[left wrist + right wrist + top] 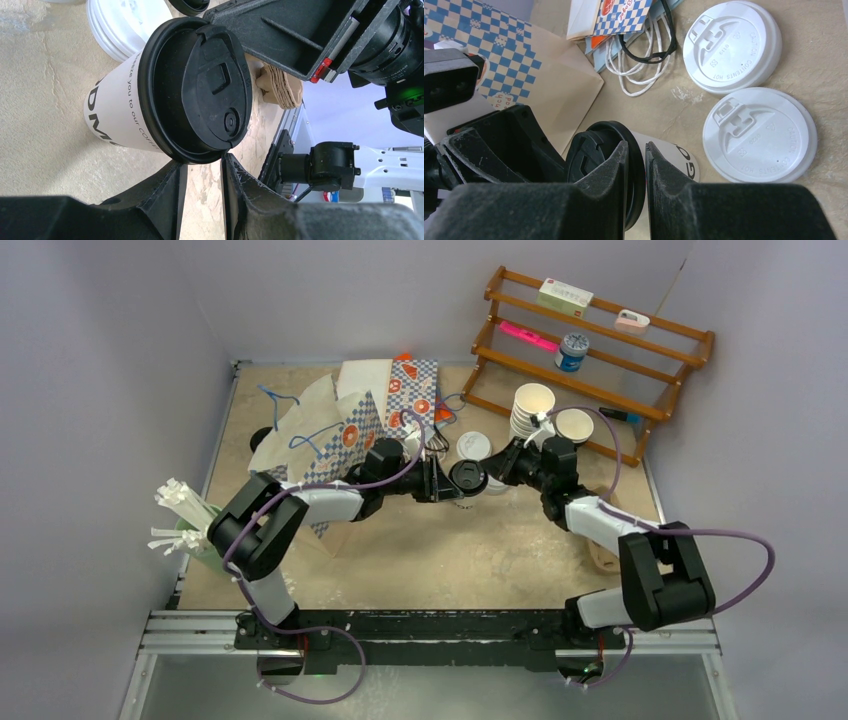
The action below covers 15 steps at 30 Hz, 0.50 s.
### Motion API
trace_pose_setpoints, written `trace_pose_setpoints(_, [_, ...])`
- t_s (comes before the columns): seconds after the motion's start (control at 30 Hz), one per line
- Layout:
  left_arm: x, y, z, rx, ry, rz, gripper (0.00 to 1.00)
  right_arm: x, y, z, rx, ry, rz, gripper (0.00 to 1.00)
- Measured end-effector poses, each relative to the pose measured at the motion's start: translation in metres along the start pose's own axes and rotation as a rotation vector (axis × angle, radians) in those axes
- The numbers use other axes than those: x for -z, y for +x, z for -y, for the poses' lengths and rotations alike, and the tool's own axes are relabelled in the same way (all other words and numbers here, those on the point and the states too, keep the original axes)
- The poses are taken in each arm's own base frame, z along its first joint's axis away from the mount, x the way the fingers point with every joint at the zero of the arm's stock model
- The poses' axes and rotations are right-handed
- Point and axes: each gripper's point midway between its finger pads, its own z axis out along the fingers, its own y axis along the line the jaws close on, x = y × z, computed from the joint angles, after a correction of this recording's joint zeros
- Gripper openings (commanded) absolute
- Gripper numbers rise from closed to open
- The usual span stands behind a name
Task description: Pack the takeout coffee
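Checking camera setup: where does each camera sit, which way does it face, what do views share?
Top external: above and behind, looking down on the table; both arms show.
Left wrist: faces the pale paper cup with round black plastic lid; own fingers below, right gripper above.
Right wrist: looks down past own fingers at two white round plastic lids.
Shared: that cup.

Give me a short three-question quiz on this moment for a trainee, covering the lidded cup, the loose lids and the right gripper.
1. True or false: the takeout coffee wears a white lid.
2. How many loose white lids show in the right wrist view? A one, B two, C four.
3. Fill in: the right gripper has its jaws on either side of the coffee lid's ____.
Key: 1 false, the lid is black; 2 B; 3 rim.
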Motion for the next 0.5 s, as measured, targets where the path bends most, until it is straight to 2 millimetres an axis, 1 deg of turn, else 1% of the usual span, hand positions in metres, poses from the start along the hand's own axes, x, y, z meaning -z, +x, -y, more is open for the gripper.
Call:
trace_pose_setpoints(0.2, [-0.001, 0.0005, 0.0005, -0.016, -0.001, -0.005, 0.32, -0.0025, -0.0001, -0.0003, -0.022, -0.012, 0.001, 0.19])
trace_pose_setpoints(0.5, [-0.0017, 0.0008, 0.0004, -0.027, -0.01, -0.021, 0.32, 0.0006, -0.0003, -0.0009, -0.042, -0.005, 0.003, 0.18])
